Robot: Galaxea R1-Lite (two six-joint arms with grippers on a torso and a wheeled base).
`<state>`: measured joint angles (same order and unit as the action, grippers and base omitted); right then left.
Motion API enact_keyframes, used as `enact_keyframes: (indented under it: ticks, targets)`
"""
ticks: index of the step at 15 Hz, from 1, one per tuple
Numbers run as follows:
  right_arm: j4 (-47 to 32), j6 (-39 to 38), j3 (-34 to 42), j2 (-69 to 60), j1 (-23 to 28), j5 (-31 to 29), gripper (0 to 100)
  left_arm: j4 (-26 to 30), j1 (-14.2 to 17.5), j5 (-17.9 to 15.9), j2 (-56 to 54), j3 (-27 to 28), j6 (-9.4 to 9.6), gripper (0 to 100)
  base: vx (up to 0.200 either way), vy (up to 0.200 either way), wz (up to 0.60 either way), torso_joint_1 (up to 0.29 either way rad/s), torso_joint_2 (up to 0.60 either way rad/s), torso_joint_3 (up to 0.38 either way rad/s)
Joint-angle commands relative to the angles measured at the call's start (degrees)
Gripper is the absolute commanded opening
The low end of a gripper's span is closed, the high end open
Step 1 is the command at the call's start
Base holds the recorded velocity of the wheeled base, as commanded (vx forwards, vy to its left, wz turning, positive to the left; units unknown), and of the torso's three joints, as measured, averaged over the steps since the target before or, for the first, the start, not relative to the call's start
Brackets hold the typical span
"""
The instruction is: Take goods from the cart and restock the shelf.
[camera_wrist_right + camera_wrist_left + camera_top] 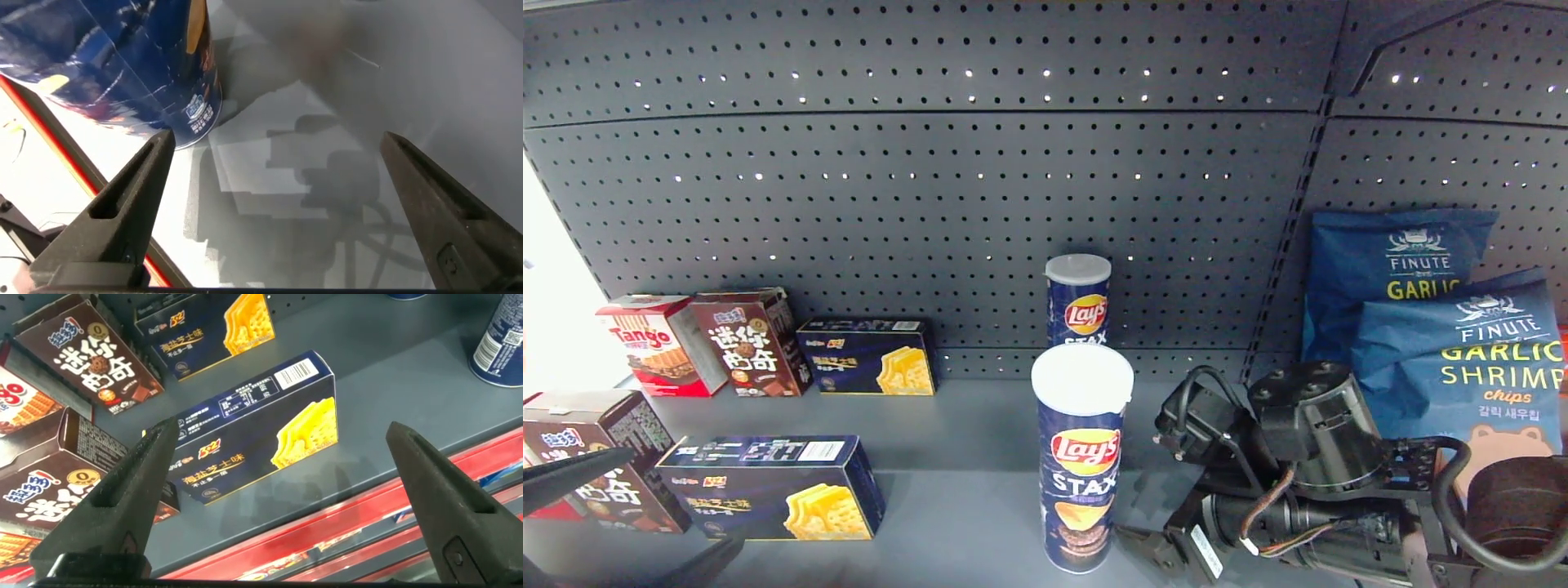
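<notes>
The front can (1081, 465) stands upright near the front edge of the shelf (980, 425), about midway along it. It is a tall cardboard tube with a glossy dark blue wrap and a flat white lid. The right gripper (278, 140) sits low over the shelf just beside the can's base, on the side toward the shelf's right end. Its jaws are spread wide and hold nothing. The can is outside the gap, close to one black, wedge-shaped fingertip (159, 147).

The back can (1077, 300), a similar tube with a greyish lid, stands upright against the perforated metal back panel (931, 204), straight behind the front can and apart from it.

The left gripper (282, 431) hangs above the front left of the shelf, its jaws also wide apart and empty. Beneath it a long dark blue carton (768, 487) stands on its long narrow side near the red strip (327, 531) on the shelf's front edge. A brown carton (596, 457) is just beside the blue one, toward the left end.

Along the back left stand a red-and-white carton (658, 343), another brown carton (752, 341) and a second dark blue carton (866, 357). At the right end two crinkled blue bags (1486, 359) lean against the back panel, one overlapping the other.
</notes>
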<state>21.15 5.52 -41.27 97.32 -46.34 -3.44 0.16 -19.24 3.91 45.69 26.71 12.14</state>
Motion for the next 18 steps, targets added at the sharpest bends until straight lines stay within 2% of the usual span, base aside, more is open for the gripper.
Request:
enact_keyframes:
  ticks: [1,5,7,9,10,12,13,15,17,18]
  targets:
    - [0.0,0.0,0.0,0.2,0.0,0.0,100,0.0,0.0,0.0,0.0,0.0,-0.01,100,0.0,0.0,0.0,0.0,0.0,0.0]
    - [0.0,-0.2,1.1,-4.0,2.3,-0.2,100,-0.1,0.1,0.0,-0.3,-1.2,0.07,100,0.0,0.0,0.0,0.0,0.0,0.0]
    - [0.0,-0.3,1.8,-12.3,7.0,-0.3,100,-0.1,0.3,0.1,-1.1,-1.6,0.07,100,0.0,0.0,0.0,0.0,0.0,0.0]
    - [0.0,-0.7,2.1,-19.0,11.4,-0.6,100,-0.2,2.3,0.1,-1.9,-1.6,0.07,100,0.0,0.0,0.0,0.0,0.0,0.0]
    - [0.0,-0.7,3.6,-24.7,15.9,-1.2,100,-0.1,4.0,0.1,-3.4,-1.7,-0.1,100,0.0,0.0,0.0,0.0,0.0,0.0]
    - [-0.1,-0.5,8.0,-33.1,22.4,-1.1,100,-0.2,6.8,0.0,-5.6,-3.1,-1.59,100,0.0,0.0,0.0,0.0,0.0,0.0]
    - [-0.1,-0.5,11.1,-37.9,25.7,-1.0,100,-0.2,8.3,0.1,-7.1,-4.0,-1.86,100,0.0,0.0,0.0,0.0,0.0,0.0]
    - [-0.2,-0.7,23.6,-54.2,38.2,-1.0,100,-0.1,9.0,1.1,-14.2,-9.2,-1.33,100,0.0,0.0,0.0,0.0,0.0,0.0]
    - [-0.5,-1.0,31.9,-64.5,43.0,-1.3,100,0.3,9.0,3.9,-19.4,-12.5,-1.33,100,0.0,0.0,0.0,0.0,0.0,0.0]
    - [-1.6,-1.0,39.2,-75.9,46.5,-1.0,100,0.7,9.0,6.4,-24.8,-14.8,-1.33,100,0.0,0.0,0.0,0.0,0.0,0.0]
